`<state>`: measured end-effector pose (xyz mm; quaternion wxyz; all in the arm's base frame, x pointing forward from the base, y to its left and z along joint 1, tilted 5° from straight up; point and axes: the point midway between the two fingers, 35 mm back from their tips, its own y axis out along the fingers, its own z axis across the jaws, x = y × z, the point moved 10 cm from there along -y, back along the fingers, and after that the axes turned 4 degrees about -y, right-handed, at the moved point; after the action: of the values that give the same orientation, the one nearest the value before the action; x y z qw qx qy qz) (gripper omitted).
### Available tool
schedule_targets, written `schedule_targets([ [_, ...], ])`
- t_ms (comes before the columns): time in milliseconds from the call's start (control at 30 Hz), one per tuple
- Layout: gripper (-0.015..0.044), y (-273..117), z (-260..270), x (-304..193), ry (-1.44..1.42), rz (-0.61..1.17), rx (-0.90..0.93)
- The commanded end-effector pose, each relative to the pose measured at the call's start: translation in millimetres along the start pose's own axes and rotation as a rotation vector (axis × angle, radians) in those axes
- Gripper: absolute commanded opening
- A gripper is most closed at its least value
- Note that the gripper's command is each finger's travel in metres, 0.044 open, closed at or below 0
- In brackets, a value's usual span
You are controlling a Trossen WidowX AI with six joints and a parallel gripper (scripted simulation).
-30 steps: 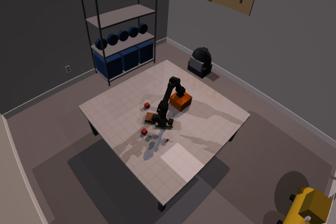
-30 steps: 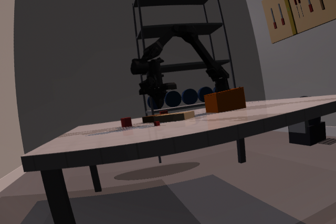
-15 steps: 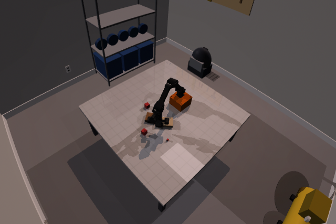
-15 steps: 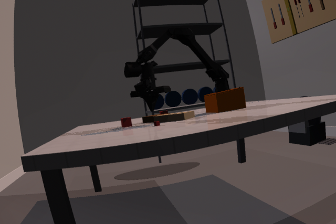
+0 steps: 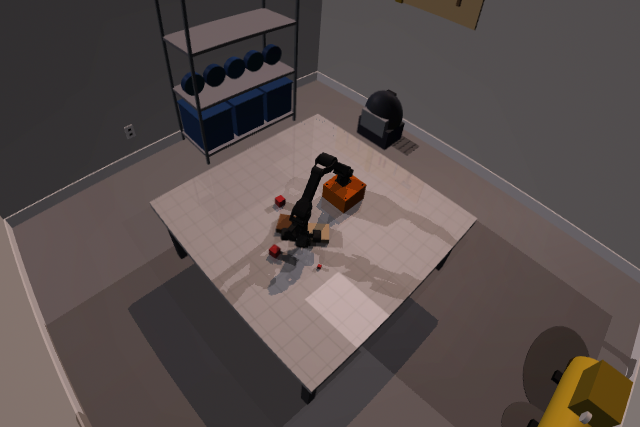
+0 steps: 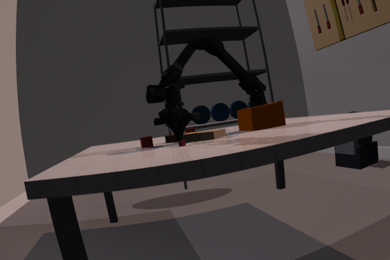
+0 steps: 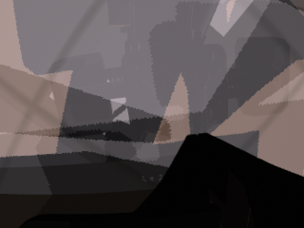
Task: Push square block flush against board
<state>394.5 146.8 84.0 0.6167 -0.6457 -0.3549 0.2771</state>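
The square block [image 5: 282,222] [image 6: 170,139] is brown and lies flat on the table at the left of the arm's hand. The pale tan board [image 5: 322,232] [image 6: 220,133] lies flat to its right. The arm covers the place where the two meet in the top view, so contact and even edges cannot be told. My gripper [image 6: 179,140] [image 7: 197,143] is shut and empty. Its tips point down, low by the near side of the block and board. Whether they touch either part cannot be told. The wrist view is mostly shadowed table, with a dark strip at the lower left.
Red cubes stand behind the block [image 5: 279,200] and in front of it [image 5: 274,250] [image 6: 146,142]. A tiny red cube [image 5: 319,266] [image 6: 182,143] lies in front of the board. An orange box [image 5: 342,200] [image 6: 264,117] surrounds the arm's base.
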Motion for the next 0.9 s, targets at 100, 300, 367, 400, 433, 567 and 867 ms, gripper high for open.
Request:
schedule_targets([
  [100,0.0000,-0.3,0.0,-6.8,-0.004,-0.003,0.002],
  [300,0.0000,-0.3,-0.1,-12.2,-0.004,-0.002,0.002],
  [367,0.0000,-0.2,-0.2,-14.0,-0.004,-0.002,0.002],
  [400,0.0000,-0.2,-0.2,-14.8,-0.004,-0.002,0.002],
  [433,0.0000,-0.2,-0.2,-15.7,-0.004,-0.002,0.002],
  [567,0.0000,-0.2,-0.2,-19.3,-0.005,-0.002,0.002],
  [867,0.0000,-0.1,-0.2,-27.4,-0.005,-0.001,0.002],
])
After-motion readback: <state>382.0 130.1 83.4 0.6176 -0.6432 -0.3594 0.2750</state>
